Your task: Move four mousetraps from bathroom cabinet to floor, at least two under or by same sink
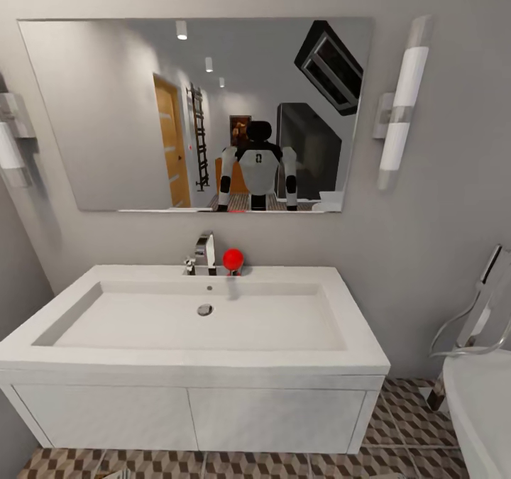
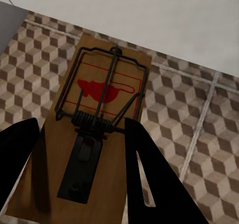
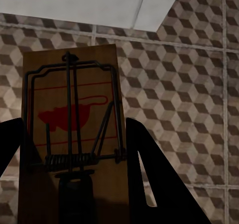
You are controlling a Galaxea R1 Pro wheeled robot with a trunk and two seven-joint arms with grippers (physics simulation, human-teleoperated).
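Note:
In the left wrist view a brown wooden mousetrap (image 2: 99, 124) with dark wire and a red mouse print lies between the black fingers of my left gripper (image 2: 79, 129), which is shut on it above the cube-patterned bathroom floor (image 2: 199, 114). My right gripper (image 3: 73, 127) is likewise shut on a second mousetrap (image 3: 74, 99) over the same tiled bathroom floor (image 3: 174, 84). Straight ahead in the head view stands the white bathroom sink (image 1: 355, 330) with its chrome faucet (image 1: 204, 252). The cabinet is in view under the sink.
A white vanity (image 1: 277, 419) carries the basin, with a mirror (image 1: 199, 110) above it. A red ball-shaped item (image 1: 233, 259) sits by the faucet. A white tub (image 1: 482, 408) and a hand shower (image 1: 482, 301) stand at the right. Patterned floor (image 1: 411, 422) runs below the vanity.

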